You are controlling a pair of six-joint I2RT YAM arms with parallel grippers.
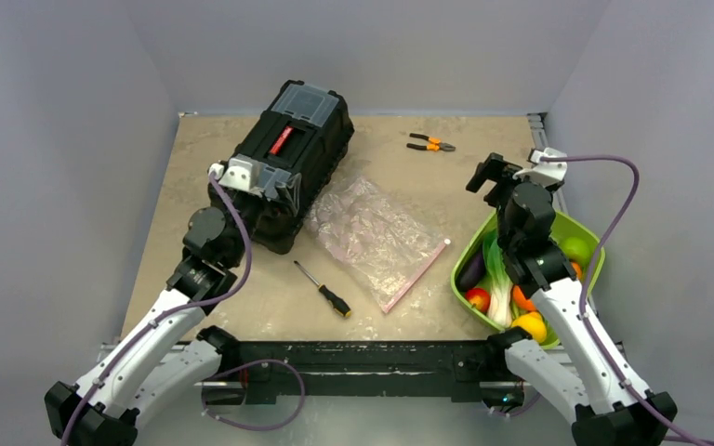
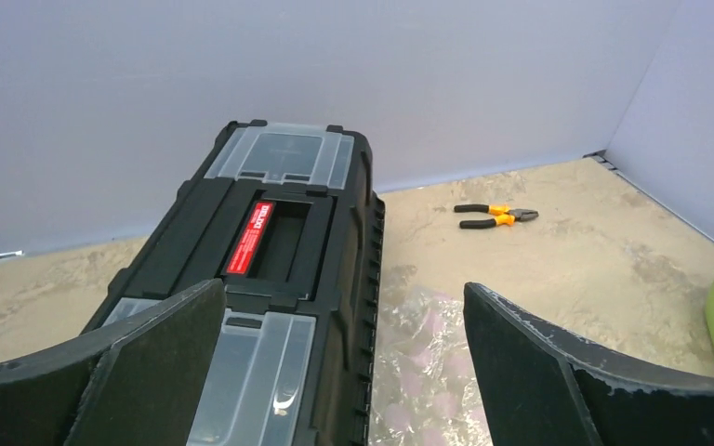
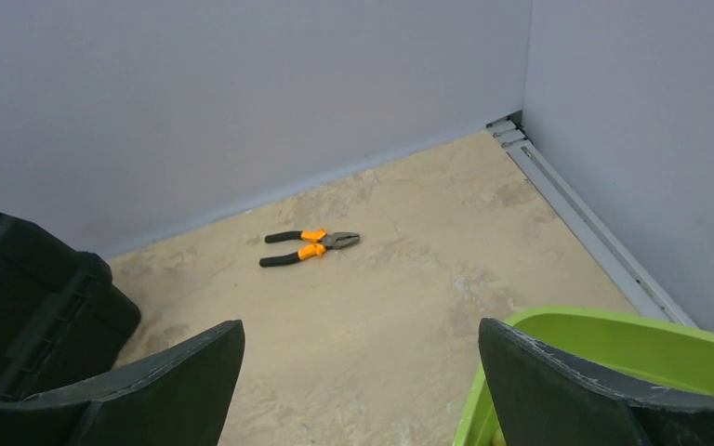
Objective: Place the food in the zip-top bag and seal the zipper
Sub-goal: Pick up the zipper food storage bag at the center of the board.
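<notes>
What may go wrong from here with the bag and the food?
The zip-top bag lies flat, so food may push it away unless a pincer holds its mouth open. The screwdriver lies close beside it; the left pincer might knock it when reaching. The food is crowded in the bowl, so one grasp may drag neighbours.

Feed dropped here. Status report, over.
Left hand open over toolbox, right hand open by bowl. Food in bowl, bag flat, empty. Screwdriver beside bag.

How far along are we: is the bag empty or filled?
Empty: the bag lies flat; all visible food sits in the bowl.
</notes>
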